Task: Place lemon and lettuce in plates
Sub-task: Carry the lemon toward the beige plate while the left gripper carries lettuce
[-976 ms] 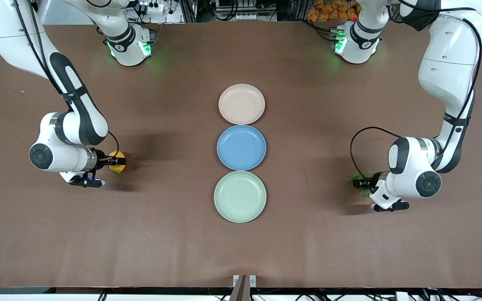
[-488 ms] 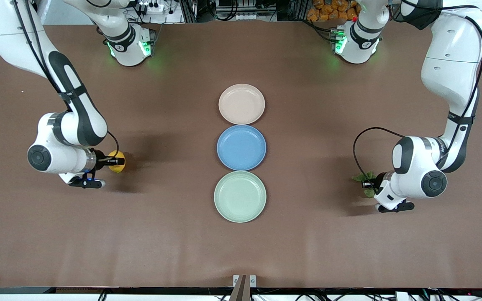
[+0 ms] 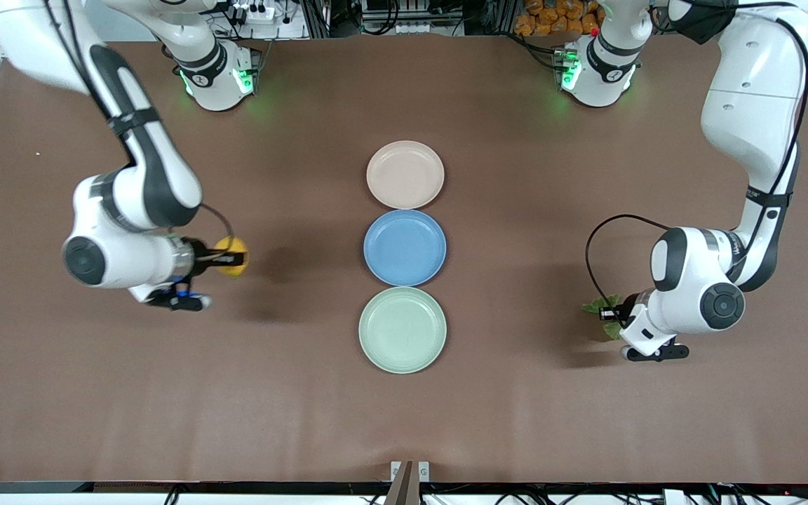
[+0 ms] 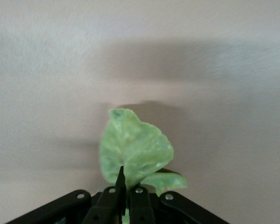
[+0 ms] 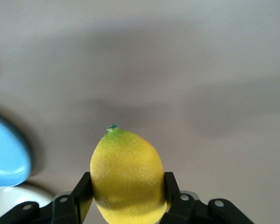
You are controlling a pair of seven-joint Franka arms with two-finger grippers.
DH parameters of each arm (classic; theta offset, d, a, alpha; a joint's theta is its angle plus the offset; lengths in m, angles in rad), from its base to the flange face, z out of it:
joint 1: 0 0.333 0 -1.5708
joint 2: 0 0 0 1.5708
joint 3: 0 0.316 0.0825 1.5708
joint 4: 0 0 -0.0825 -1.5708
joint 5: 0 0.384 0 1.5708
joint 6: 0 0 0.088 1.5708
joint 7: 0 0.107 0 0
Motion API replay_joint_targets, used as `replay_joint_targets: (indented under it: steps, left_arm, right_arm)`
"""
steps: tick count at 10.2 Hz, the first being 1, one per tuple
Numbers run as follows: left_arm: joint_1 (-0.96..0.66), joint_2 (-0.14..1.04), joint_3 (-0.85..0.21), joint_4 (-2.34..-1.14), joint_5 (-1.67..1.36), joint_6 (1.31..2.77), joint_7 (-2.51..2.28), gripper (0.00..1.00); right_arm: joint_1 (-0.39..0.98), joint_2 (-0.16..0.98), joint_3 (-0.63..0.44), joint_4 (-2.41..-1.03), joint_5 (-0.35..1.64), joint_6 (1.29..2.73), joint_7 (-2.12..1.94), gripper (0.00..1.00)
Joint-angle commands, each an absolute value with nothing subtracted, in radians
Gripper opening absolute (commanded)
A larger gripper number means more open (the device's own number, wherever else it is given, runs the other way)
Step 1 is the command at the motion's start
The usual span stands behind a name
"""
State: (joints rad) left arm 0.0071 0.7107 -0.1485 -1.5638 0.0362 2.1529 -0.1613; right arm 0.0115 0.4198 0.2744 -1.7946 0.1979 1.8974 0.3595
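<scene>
The yellow lemon [image 3: 232,254] is up off the table toward the right arm's end, with my right gripper [image 3: 224,259] shut on it. In the right wrist view the lemon [image 5: 127,173] fills the gap between the fingers of that gripper [image 5: 127,187], green tip pointing away. My left gripper [image 3: 609,313] is shut on the crinkled green lettuce [image 3: 598,306] toward the left arm's end. The leaf [image 4: 133,148] sticks out past the closed gripper [image 4: 126,185]. The beige-pink plate [image 3: 405,174] and mint green plate [image 3: 402,330] lie empty in the middle of the table.
An empty blue plate [image 3: 405,247] lies between the two pale plates, touching both. Its rim [image 5: 7,154] and the mint plate's edge [image 5: 9,199] show in the right wrist view. Bare brown table lies between each gripper and the plates.
My left gripper has shut on the lettuce, which bunched up. My right gripper has risen and carried the lemon toward the plates.
</scene>
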Motion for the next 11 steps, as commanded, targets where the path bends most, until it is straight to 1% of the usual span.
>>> replay_joint_targets:
  steps: [1, 3, 4, 5, 6, 7, 8, 11]
  left_arm:
    - [-0.056, 0.649, -0.144, -1.559, 0.023, 2.149, -0.205, 0.0]
    - [-0.122, 0.644, -0.149, -1.519, 0.015, 2.149, -0.303, 0.0]
    - [-0.147, 0.65, -0.17, -1.503, 0.014, 2.152, -0.36, 0.0]
    - [-0.175, 0.661, -0.182, -1.473, 0.014, 2.157, -0.412, 0.0]
    - [-0.199, 0.67, -0.187, -1.464, 0.012, 2.198, -0.454, 0.0]
    - [-0.225, 0.676, -0.195, -1.462, -0.027, 2.256, -0.489, 0.0]
    - [-0.247, 0.692, -0.196, -1.462, -0.078, 2.323, -0.511, 0.0]
    - [-0.33, 0.756, -0.196, -1.462, -0.191, 2.556, -0.613, 0.0]
  right_arm:
    - [0.084, 0.396, 0.368, -1.812, 0.229, 1.901, 0.604, 0.0]
    - [0.097, 0.396, 0.469, -1.813, 0.235, 1.901, 0.746, 0.0]
    - [0.122, 0.4, 0.507, -1.816, 0.235, 1.914, 0.82, 0.0]
    - [0.185, 0.403, 0.508, -1.821, 0.233, 1.931, 0.894, 0.0]
    - [0.222, 0.406, 0.508, -1.848, 0.232, 1.951, 0.946, 0.0]
    - [0.227, 0.408, 0.509, -1.883, 0.233, 1.988, 0.956, 0.0]
    - [0.28, 0.419, 0.509, -1.89, 0.235, 2.032, 1.0, 0.0]
    - [0.36, 0.486, 0.503, -1.893, 0.232, 2.163, 1.074, 0.0]
